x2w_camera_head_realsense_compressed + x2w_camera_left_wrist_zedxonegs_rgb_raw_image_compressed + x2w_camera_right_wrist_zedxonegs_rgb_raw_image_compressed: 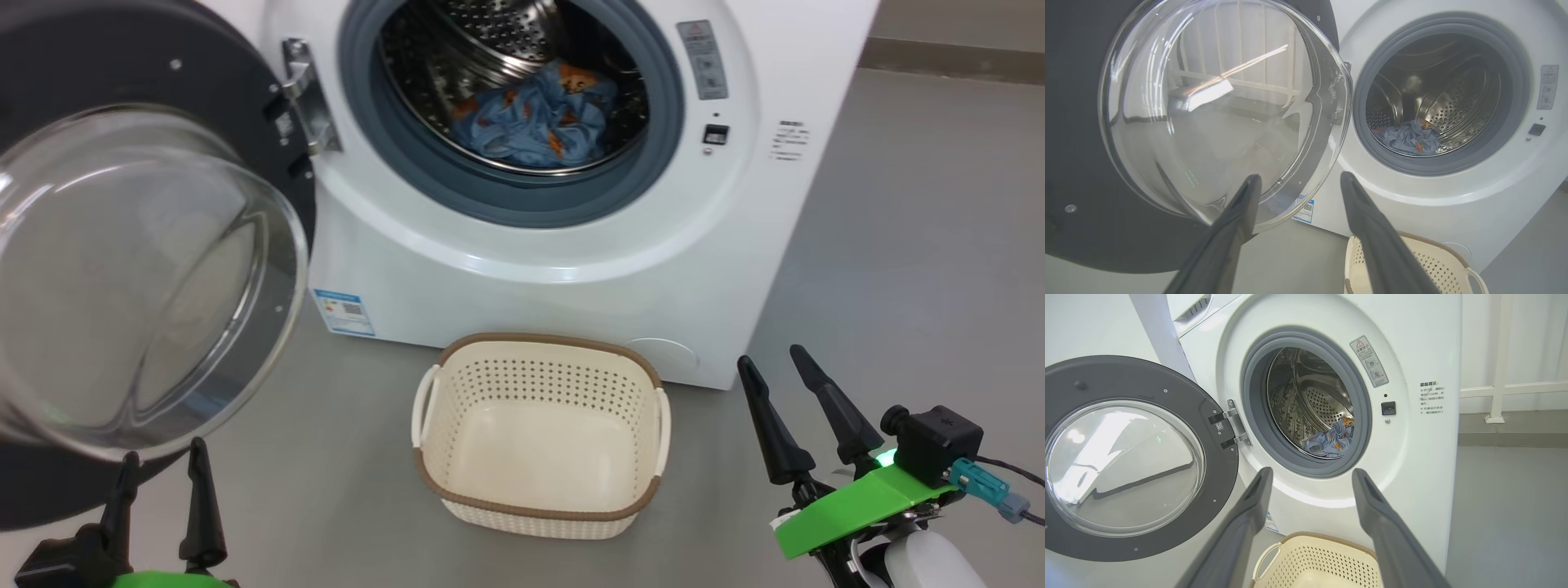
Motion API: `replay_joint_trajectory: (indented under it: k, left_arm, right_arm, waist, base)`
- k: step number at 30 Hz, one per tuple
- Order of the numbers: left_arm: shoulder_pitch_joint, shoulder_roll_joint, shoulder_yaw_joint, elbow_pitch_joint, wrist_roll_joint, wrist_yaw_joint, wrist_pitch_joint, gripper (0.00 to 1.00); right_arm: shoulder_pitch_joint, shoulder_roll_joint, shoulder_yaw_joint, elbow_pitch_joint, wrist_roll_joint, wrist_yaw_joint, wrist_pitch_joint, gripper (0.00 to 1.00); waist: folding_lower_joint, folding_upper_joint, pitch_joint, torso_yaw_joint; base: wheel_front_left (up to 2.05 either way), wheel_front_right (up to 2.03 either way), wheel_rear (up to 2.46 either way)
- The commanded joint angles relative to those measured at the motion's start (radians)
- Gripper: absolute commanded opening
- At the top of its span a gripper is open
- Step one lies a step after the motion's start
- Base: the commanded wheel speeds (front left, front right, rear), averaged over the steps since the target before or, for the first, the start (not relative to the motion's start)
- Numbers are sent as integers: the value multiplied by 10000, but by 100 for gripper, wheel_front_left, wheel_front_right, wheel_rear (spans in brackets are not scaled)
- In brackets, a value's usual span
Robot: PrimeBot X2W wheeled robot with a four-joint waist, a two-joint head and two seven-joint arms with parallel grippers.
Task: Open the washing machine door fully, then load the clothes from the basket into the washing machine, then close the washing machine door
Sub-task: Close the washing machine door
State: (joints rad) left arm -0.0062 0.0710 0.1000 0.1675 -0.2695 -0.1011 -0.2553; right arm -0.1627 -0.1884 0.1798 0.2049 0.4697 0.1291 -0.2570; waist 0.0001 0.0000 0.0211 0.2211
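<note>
The washing machine door point(122, 269) stood swung wide to the left on its hinge point(306, 98). The clothes point(535, 122) lay bunched low in the drum of the washing machine point(571, 269), and the basket point(539, 339) sat empty on the floor just in front of it. Only the closing was judged to remain. The left end effector point(163, 453) was held open and empty close under the bulging glass of the door, and the right end effector point(769, 356) was likewise open and empty, off to the right of the basket. A push placed on the smooth curved glass could be expected to slide off, so the dark rim was judged the safer contact. Too light a push might leave the door unlatched. If a fold of cloth were dragged forward onto the grey seal point(506, 200), it could be pinched there. The basket might also be knocked aside by a low-sweeping arm.
</note>
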Motion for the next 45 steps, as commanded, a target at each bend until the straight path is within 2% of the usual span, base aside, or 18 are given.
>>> replay_joint_trajectory:
  k: [1,11,18,45]
  left_arm:
    - [-405,95,412,-157,5,75,-65,100]
    - [-461,-42,554,-11,108,41,-65,100]
    - [-475,-90,602,18,148,-21,-65,100]
    - [-496,-176,760,170,368,-142,-65,100]
  right_arm:
    - [1,-13,233,-209,55,16,-48,100]
    - [-57,-46,332,-135,95,16,-48,100]
    - [-96,-73,455,-105,97,16,-48,100]
    - [-60,-165,616,-18,177,16,-48,100]
  waist:
    - [-1,0,-50,538]
    - [-1,0,-69,1496]
    - [-1,0,-69,1894]
    - [-1,0,-104,2081]
  base:
    - [0,0,0]
    - [0,0,0]
    - [0,0,0]
    - [0,0,0]
